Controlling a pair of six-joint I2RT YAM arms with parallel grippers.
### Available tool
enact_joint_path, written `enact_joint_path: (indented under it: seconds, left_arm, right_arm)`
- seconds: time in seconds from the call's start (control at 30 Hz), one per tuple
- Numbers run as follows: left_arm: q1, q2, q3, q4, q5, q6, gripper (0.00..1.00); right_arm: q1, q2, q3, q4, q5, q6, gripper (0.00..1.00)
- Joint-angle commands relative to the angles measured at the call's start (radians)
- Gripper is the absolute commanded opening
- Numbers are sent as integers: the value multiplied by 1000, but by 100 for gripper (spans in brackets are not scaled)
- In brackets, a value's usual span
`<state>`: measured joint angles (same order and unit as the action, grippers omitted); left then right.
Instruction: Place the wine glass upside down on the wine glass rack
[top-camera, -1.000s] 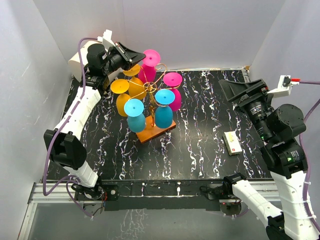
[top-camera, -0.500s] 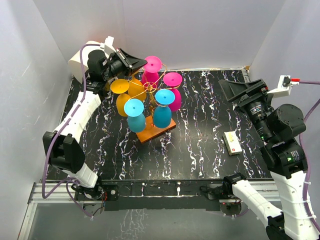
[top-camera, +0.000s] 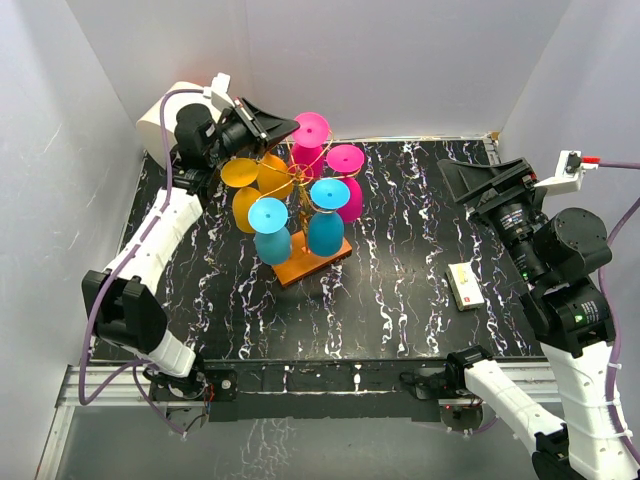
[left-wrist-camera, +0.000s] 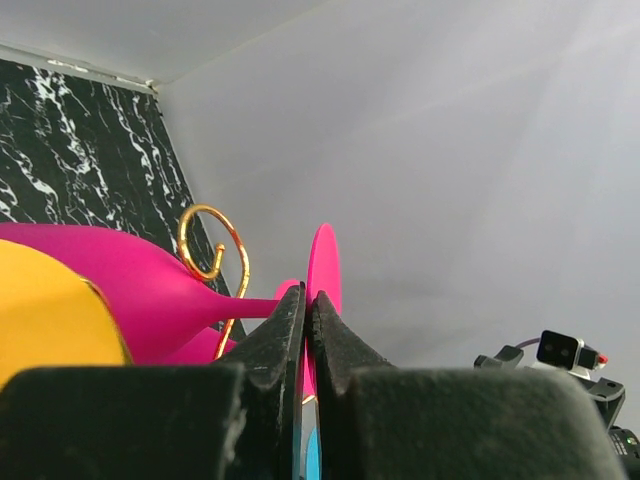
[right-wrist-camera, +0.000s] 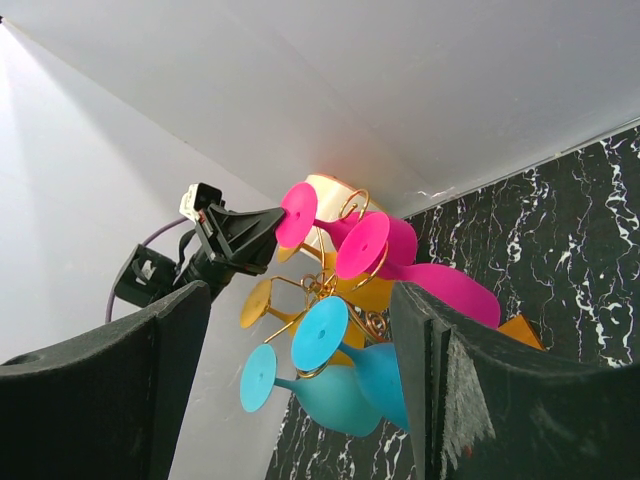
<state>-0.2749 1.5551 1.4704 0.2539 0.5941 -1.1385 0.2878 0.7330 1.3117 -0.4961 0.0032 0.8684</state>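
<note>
The wine glass rack (top-camera: 298, 192), gold wire on an orange-brown base (top-camera: 318, 262), stands at the back left of the table. Two orange, two blue and one pink glass (top-camera: 346, 160) hang on it upside down. My left gripper (top-camera: 278, 127) is shut on the foot of another pink wine glass (top-camera: 311, 130), held at the rack's back top. In the left wrist view my gripper (left-wrist-camera: 308, 296) pinches the foot (left-wrist-camera: 326, 258); the stem runs past a gold curl (left-wrist-camera: 214, 240), and I cannot tell whether it sits inside it. My right gripper (top-camera: 482, 184) is open and empty, far right.
A small white box (top-camera: 466, 285) lies at the right of the black marble table (top-camera: 400, 300). A white cylinder (top-camera: 160, 118) stands behind my left arm at the back left corner. White walls close in on the left, back and right. The rack also shows in the right wrist view (right-wrist-camera: 340, 290).
My left gripper has moved a little to the right with the pink glass, bringing its foot closer over the rack's back arm. The right arm has not moved.
</note>
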Motion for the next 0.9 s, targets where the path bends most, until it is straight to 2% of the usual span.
enact_joint_path:
  seconds: [0.0, 0.3, 0.87]
  left_arm:
    - [-39, -41, 3, 49, 7, -19, 0]
    - [-82, 27, 86, 65, -11, -8, 0]
    - [-83, 121, 182, 14, -74, 41, 0]
  right_arm:
    - [1, -6, -1, 41, 16, -9, 71]
    - [1, -4, 2, 36, 21, -12, 71]
    - [0, -1, 11, 35, 25, -12, 71]
